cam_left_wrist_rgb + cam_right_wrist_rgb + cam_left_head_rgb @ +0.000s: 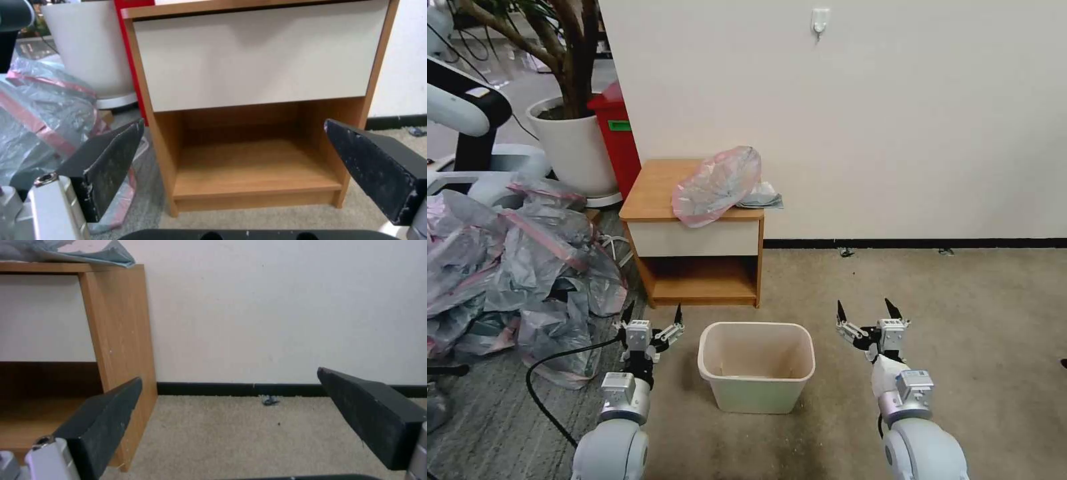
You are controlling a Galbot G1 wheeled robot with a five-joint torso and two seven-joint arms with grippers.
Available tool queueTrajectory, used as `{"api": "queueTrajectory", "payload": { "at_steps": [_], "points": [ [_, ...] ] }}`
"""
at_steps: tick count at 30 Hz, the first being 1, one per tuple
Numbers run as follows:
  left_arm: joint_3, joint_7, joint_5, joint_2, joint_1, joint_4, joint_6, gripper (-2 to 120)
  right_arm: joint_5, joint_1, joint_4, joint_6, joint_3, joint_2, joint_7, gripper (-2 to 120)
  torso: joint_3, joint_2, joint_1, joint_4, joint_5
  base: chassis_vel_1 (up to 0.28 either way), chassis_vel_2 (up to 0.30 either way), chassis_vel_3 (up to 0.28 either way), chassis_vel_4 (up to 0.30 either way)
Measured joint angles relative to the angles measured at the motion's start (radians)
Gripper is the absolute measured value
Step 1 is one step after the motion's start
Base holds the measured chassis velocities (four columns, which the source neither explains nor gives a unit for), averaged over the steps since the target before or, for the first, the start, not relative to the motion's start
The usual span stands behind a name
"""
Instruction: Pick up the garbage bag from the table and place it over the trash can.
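Note:
The garbage bag point(715, 183), crinkly grey with a pink rim, lies bunched on the right half of the table point(657, 180), drooping over its front edge; a corner of the garbage bag point(84, 253) also peeks over the tabletop in the right wrist view. The cream trash can point(756, 363) stands empty on the carpet in front of the table. My left gripper point(652, 315) hovers open just left of the can, facing the table point(258, 76). My right gripper point(866, 311) hovers open to the can's right, aimed at the wall beside the table point(118, 340).
A big heap of grey-pink bags point(514, 267) covers the floor at the left, with a black cable point(547, 373) running by it. A white plant pot point(574, 143) and a red bin point(617, 133) stand behind the table. Bare carpet point(960, 320) stretches to the right.

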Motion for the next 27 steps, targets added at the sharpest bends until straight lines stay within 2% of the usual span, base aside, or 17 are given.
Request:
{"api": "queueTrajectory", "payload": {
  "at_steps": [17,19,21,22,23,25,26,27],
  "points": [
    [-0.004,0.000,-0.009,0.005,0.005,-0.008,0.002,100,0.000,-0.002,0.007,-0.002,0.000,0.000,0.001,100,0.000,0.000,0.000,-0.0001,-0.0002,0.000,0.000,0.000,0.000],
    [-0.028,-0.003,-0.048,0.029,0.029,-0.050,0.011,100,0.004,-0.018,0.051,-0.027,0.001,0.004,0.011,100,0.000,0.000,0.000,0.0002,0.0007,0.000,0.000,0.000,0.000],
    [-0.029,-0.004,-0.052,0.031,0.032,-0.054,0.011,100,0.007,-0.026,0.074,-0.040,0.002,0.007,0.017,100,0.000,0.000,0.000,0.0004,0.0018,0.000,0.000,0.000,0.000],
    [-0.040,-0.003,-0.084,0.047,0.052,-0.081,0.017,100,0.014,-0.048,0.137,-0.076,0.004,0.013,0.031,100,0.000,0.000,0.000,0.0000,-0.0018,0.000,0.000,0.000,0.000],
    [-0.040,-0.003,-0.084,0.047,0.052,-0.081,0.017,100,0.014,-0.048,0.137,-0.076,0.004,0.013,0.031,100,0.000,0.000,0.000,0.0000,-0.0018,0.000,0.000,0.000,0.000],
    [-0.079,-0.006,-0.158,0.086,0.094,-0.152,0.027,100,0.025,-0.080,0.224,-0.127,0.006,0.023,0.052,100,0.000,0.000,0.000,-0.0002,0.0012,0.000,0.000,0.000,0.000],
    [-0.102,-0.007,-0.209,0.112,0.125,-0.195,0.036,100,0.031,-0.096,0.270,-0.151,0.007,0.027,0.063,100,0.000,0.000,0.000,0.0000,-0.0008,0.000,0.000,0.000,0.000],
    [-0.122,-0.010,-0.248,0.134,0.148,-0.232,0.041,100,0.051,-0.112,0.291,-0.131,0.005,0.025,0.076,100,0.000,0.000,0.000,0.0002,-0.0009,0.000,0.000,0.000,0.000]
  ]
}}
